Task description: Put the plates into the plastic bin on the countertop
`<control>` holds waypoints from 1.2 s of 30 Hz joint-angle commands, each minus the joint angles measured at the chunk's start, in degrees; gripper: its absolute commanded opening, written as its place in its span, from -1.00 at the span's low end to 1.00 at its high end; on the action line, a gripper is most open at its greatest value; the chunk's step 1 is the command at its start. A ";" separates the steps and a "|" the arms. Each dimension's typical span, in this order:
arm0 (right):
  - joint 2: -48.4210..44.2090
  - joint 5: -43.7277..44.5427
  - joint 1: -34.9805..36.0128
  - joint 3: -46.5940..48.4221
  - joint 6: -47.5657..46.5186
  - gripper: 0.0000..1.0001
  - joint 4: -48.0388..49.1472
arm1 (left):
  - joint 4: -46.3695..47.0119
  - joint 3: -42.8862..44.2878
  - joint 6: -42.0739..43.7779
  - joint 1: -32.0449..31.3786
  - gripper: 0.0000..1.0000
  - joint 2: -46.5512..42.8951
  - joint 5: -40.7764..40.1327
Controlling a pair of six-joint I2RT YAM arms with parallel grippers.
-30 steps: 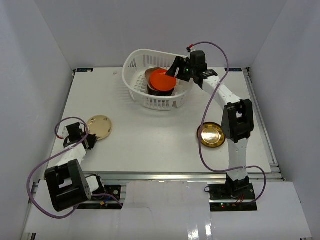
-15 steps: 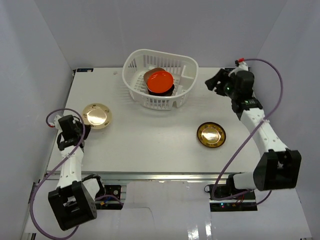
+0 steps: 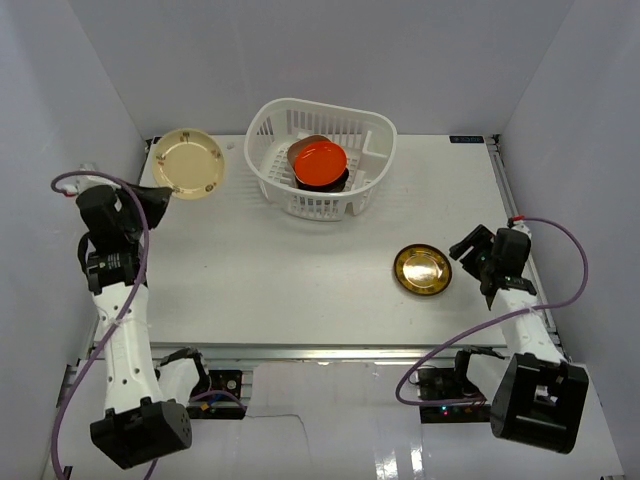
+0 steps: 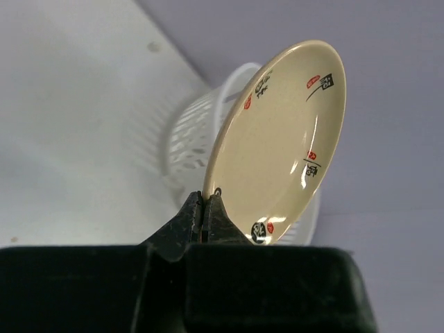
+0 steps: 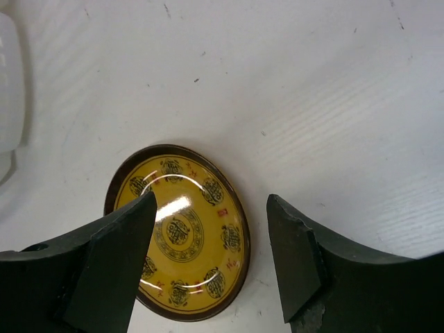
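Countertop [image 3: 300,270]: gold plate [image 5: 182,232] beneath parted right fingers [image 5: 104,257]

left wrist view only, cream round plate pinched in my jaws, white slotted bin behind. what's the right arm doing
Observer: The right jaws stand open beside a patterned gold round plate lying flat on the white countertop, not gripping it.
Operator: anything in the bin already
Observer: An orange-red plate lies on darker plates inside the white plastic bin.
Operator: am i over it
Observer: No, your cream round plate hangs left of it.
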 commanded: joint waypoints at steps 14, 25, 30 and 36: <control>-3.68 -3.27 -0.57 -10.93 4.60 0.10 1.89 | 18.33 18.44 -8.00 -23.26 -1.00 21.82 3.30; 3.35 -9.69 -1.10 -13.40 7.06 -0.31 11.74 | 7.18 47.19 0.61 -32.50 -1.00 58.99 -1.19; 4.59 -9.52 -1.10 -14.36 8.03 -0.84 13.51 | 2.26 53.79 3.07 -32.77 -0.67 67.63 -1.38; -7.07 -7.68 -1.18 -12.26 9.35 -0.85 10.61 | 1.19 55.91 4.48 -32.77 0.57 67.38 -1.38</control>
